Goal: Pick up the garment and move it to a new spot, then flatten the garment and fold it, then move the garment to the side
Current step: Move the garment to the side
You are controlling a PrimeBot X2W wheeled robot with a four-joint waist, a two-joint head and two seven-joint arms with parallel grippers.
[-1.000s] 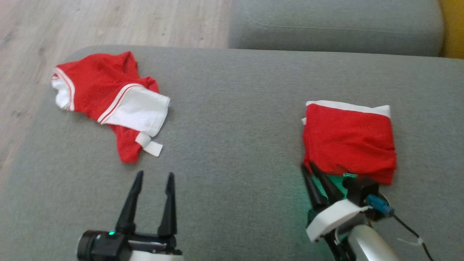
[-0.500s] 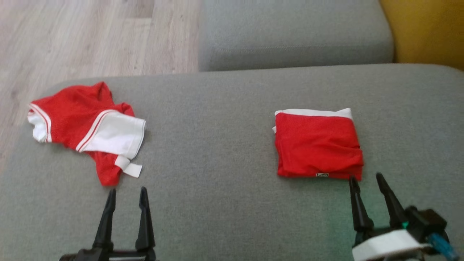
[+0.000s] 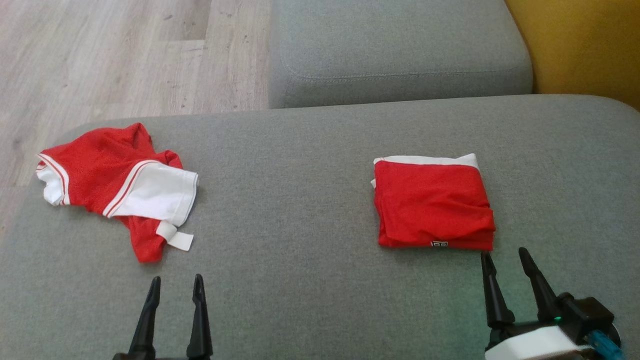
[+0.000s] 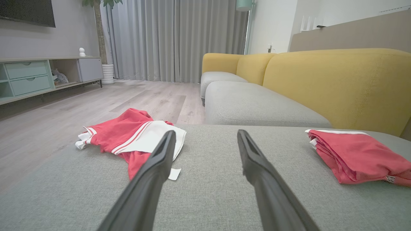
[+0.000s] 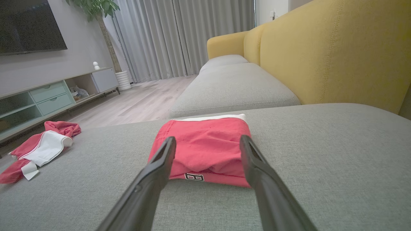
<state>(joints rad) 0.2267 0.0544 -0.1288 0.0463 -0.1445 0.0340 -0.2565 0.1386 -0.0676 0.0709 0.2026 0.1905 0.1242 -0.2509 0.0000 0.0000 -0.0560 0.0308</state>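
Right of centre on the cushion [image 3: 310, 210], the folded garment [image 3: 434, 205] lies squared — its round looks done. At centre left the crumpled garment [image 3: 117, 187] lies not yet picked up. Left gripper [image 3: 177, 278] and right gripper [image 3: 503, 252] hover low in frame, fingers spread, empty.

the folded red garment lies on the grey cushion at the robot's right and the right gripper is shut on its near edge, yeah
No: the folded red garment lies on the grey cushion at the robot's right, but the right gripper is open, fingertips just short of that edge; the head view shows it.
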